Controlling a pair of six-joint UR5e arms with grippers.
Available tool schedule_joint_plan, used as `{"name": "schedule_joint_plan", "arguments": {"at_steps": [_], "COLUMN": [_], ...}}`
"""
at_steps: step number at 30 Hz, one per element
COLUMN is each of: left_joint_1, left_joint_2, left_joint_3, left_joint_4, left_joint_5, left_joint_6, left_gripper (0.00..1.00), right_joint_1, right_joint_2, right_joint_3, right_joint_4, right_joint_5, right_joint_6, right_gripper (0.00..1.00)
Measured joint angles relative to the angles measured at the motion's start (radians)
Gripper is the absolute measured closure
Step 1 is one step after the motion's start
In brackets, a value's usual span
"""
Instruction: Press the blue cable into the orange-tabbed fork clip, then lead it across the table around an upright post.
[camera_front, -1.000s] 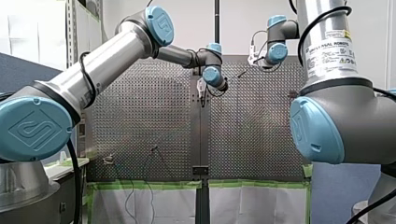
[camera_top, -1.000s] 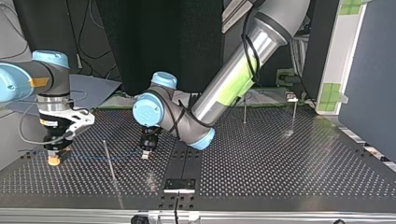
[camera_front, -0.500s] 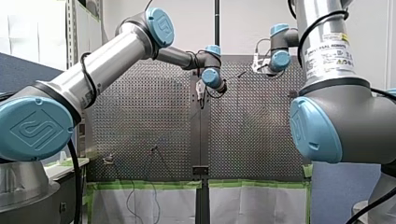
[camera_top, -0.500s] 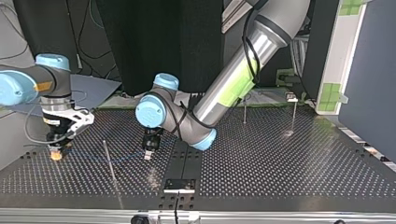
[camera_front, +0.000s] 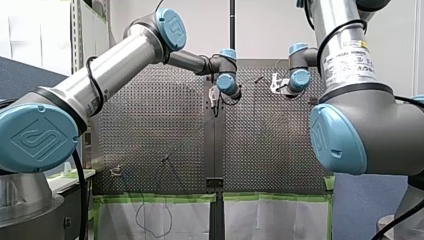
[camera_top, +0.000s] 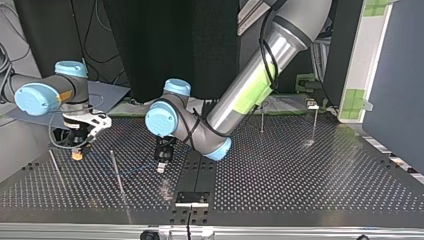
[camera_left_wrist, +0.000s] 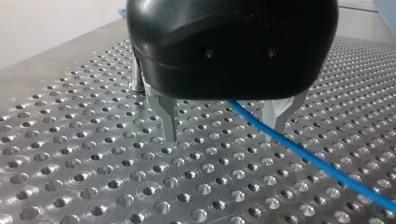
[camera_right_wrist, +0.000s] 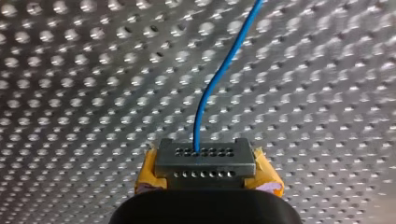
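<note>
1. Nearest in the left wrist view, my left gripper (camera_left_wrist: 223, 136) hangs just above the perforated table (camera_left_wrist: 84, 177); its two metal fingers (camera_left_wrist: 169, 116) stand well apart, gripping nothing.
2. The blue cable (camera_left_wrist: 322, 164) passes through that gap, closer to one finger than the other, and runs on low over the holes away from the gripper.
3. In the right wrist view, my right gripper (camera_right_wrist: 205, 161) has its yellow-padded fingers gripping a grey block at the cable's end; the cable rises out of the middle of the block and curves away over the plate.
4. In the top view, a black bracket (camera_top: 191, 198) sits at the table's near edge, at the foot of the dark centre strip.
5. Behind it, the near post (camera_top: 118, 175) stands upright between the two grippers; the cable runs low from one gripper to the other across this post's line; I cannot tell which side it passes.
6. A leaning post (camera_top: 56, 167) stands by the view's left edge, close to my right gripper.
7. At the view's right, bare plate stretches back to a far post (camera_top: 262, 117) and a corner post (camera_top: 315, 122) near the far edge.
</note>
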Motion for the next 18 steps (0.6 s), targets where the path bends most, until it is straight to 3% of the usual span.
{"name": "schedule_joint_plan", "arguments": {"at_steps": [8,18], "left_joint_1": [-0.004,-0.005], "left_joint_2": [0.0,0.0], "left_joint_3": [0.0,-0.001], "left_joint_4": [0.011,0.016], "left_joint_5": [-0.019,-0.029], "left_joint_6": [-0.004,-0.004], "left_gripper": [0.11,0.11], "right_joint_1": [-0.002,0.002], "right_joint_2": [0.035,0.105], "right_joint_3": [0.068,0.138], "right_joint_4": [-0.069,-0.153], "right_joint_5": [0.002,0.004], "right_joint_6": [0.026,0.027], "right_gripper": [1.0,1.0]}}
